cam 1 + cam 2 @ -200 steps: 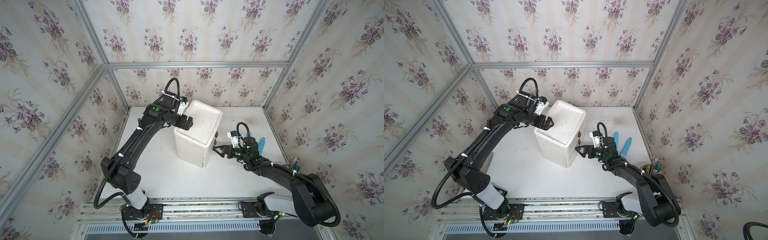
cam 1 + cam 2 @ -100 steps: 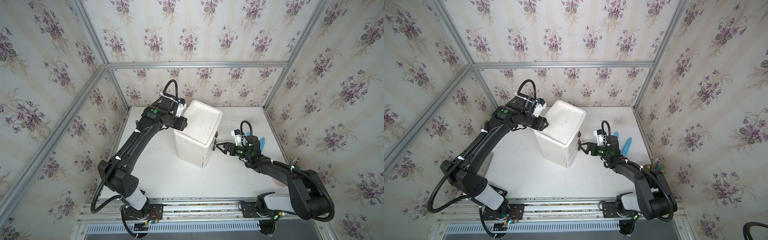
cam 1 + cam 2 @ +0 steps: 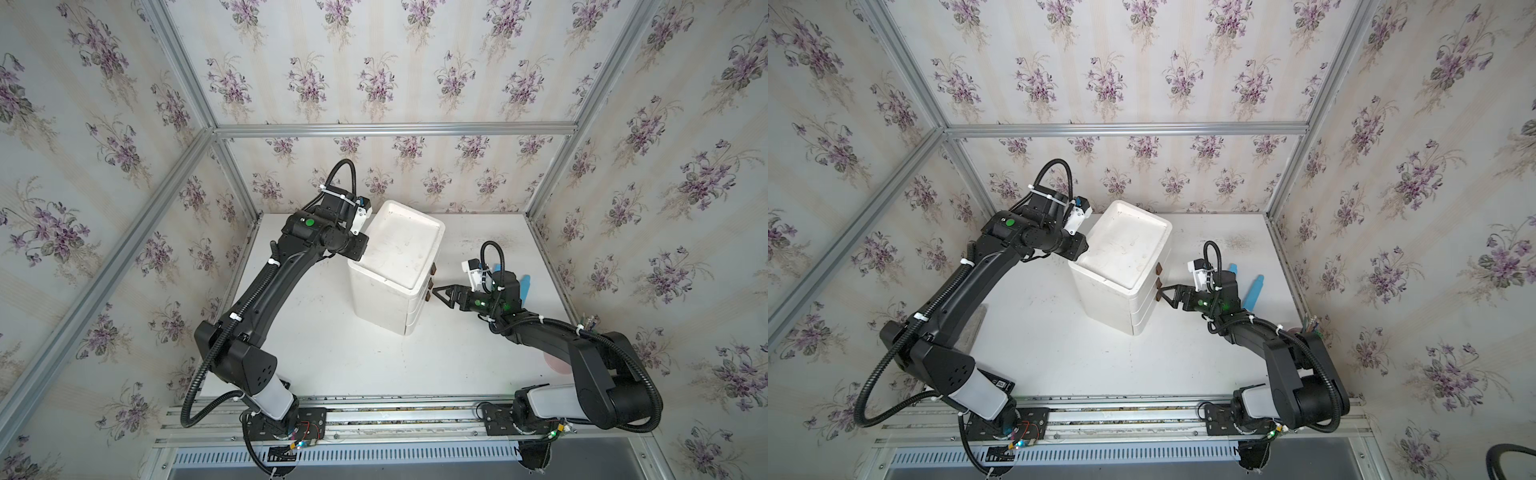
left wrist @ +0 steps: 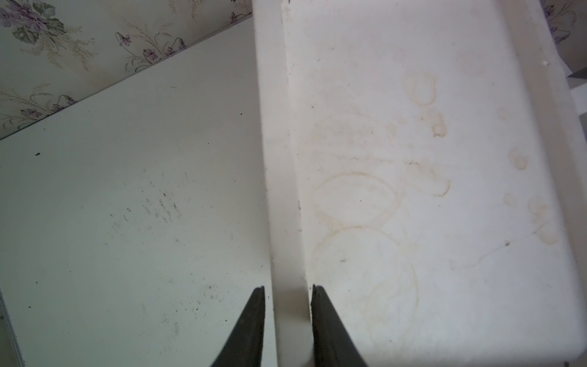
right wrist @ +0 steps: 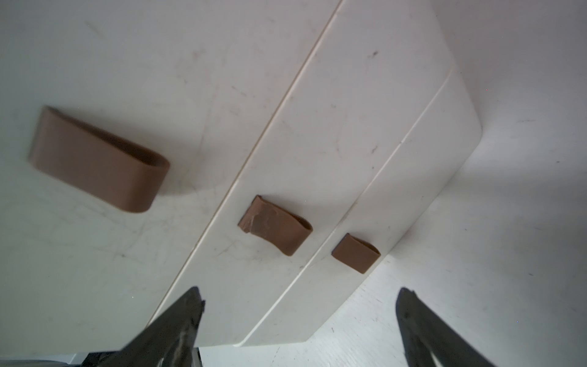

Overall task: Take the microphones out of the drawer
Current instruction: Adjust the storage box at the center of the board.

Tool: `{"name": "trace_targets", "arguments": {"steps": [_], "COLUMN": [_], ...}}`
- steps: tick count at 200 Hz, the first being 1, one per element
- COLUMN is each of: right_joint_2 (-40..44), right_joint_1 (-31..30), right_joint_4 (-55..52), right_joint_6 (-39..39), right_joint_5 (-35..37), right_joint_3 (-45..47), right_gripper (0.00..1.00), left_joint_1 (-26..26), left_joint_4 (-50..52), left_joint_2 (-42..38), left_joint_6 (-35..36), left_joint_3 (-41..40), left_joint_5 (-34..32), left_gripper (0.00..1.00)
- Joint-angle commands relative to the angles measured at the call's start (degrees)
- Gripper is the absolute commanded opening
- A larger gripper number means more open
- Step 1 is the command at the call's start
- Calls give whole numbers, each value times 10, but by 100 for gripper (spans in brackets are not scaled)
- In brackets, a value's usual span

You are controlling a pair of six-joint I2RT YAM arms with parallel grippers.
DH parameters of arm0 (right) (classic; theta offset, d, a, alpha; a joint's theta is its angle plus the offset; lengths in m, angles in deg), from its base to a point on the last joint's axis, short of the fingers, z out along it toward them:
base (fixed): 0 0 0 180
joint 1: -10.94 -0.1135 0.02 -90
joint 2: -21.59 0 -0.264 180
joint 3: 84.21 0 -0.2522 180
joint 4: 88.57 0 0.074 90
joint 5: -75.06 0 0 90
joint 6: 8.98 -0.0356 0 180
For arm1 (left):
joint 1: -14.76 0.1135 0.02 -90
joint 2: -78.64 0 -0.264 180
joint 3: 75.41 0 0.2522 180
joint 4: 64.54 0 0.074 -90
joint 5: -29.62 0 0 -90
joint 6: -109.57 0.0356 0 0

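Early stage. On the table [image 3: 332,353] stands the white drawer unit [image 3: 390,266], all three drawers shut, so none of the retrieval is done. Left gripper [image 4: 287,289]: fingers pinched on the unit's top rim [image 4: 282,159] (bracing it, I'd guess). Right gripper [image 5: 298,295]: fingers wide apart, empty, just short of the brown handles [image 5: 274,224]. Microphone not visible, presumably inside a drawer. Left to do: pull open, grasp, lift out.

White table [image 3: 332,353] bears drawer unit [image 3: 395,257], two blue pieces [image 3: 1255,291].
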Motion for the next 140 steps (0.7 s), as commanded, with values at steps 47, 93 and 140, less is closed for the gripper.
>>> {"name": "trace_targets", "arguments": {"steps": [47, 93, 140], "right_joint_2": [-20, -31, -74], "right_joint_1": [1, -2, -3], "right_joint_4": [90, 155, 218], "right_joint_6": [1, -16, -47], "right_joint_5": [-13, -39, -64], "right_joint_3": [26, 33, 24], "right_gripper": [92, 88, 72], "left_joint_1": [0, 0, 0], "left_joint_4": [9, 5, 2], "left_joint_2": [10, 10, 16], "left_joint_6": [73, 73, 69], "left_joint_3": [-6, -6, -16], "left_joint_5": [-18, -5, 8], "left_gripper": [11, 11, 13]}}
